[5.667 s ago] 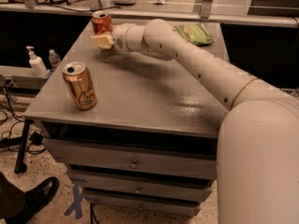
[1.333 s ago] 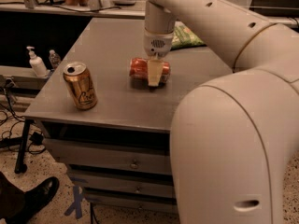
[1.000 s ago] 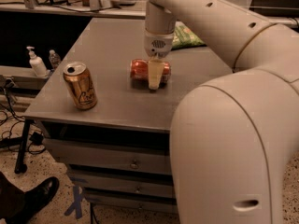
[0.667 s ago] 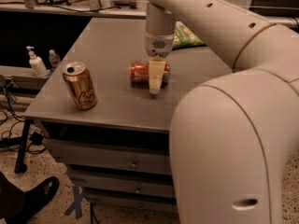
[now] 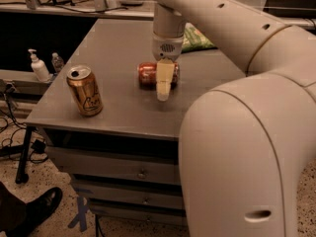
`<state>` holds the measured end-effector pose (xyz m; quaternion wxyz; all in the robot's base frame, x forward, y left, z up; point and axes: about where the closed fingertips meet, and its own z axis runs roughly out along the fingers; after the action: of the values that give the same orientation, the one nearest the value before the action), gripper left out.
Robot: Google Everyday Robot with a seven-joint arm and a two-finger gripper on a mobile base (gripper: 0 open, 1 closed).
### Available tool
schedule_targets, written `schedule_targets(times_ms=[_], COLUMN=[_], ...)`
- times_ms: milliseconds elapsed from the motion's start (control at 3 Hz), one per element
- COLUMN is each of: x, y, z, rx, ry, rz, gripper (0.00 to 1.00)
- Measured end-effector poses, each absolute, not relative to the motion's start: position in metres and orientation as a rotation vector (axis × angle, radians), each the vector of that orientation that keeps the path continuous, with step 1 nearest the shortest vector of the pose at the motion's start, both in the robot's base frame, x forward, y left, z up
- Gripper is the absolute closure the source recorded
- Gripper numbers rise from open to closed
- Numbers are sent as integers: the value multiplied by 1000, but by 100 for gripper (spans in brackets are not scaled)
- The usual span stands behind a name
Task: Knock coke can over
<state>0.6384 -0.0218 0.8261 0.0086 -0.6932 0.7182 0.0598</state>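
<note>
The red-orange coke can (image 5: 148, 75) lies on its side in the middle of the grey cabinet top (image 5: 118, 107). My gripper (image 5: 163, 85) hangs straight down from the white arm, right in front of the can's right half, its cream fingers (image 5: 164, 80) pointing at the surface. The fingers cover part of the can.
A gold can (image 5: 85, 91) with dark lettering stands upright near the front left of the top. A green bag (image 5: 196, 37) lies at the back right behind the arm. Two small bottles (image 5: 38, 66) stand on a low shelf to the left. A shoe (image 5: 37, 207) shows at the floor.
The can stood upright at the back of the top 5.7 s ago; it now lies on its side mid-table. In the last second the gripper has stayed still in front of the can.
</note>
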Motion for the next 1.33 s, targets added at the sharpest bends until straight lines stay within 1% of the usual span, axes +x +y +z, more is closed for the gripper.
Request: schedule_targets(times_ms=[667,1333], x=[634,638], y=[-24,-44], z=[829,862], rx=[-2147,-2016], ry=[2248,2266], rz=[188,41], gripper=[0,0])
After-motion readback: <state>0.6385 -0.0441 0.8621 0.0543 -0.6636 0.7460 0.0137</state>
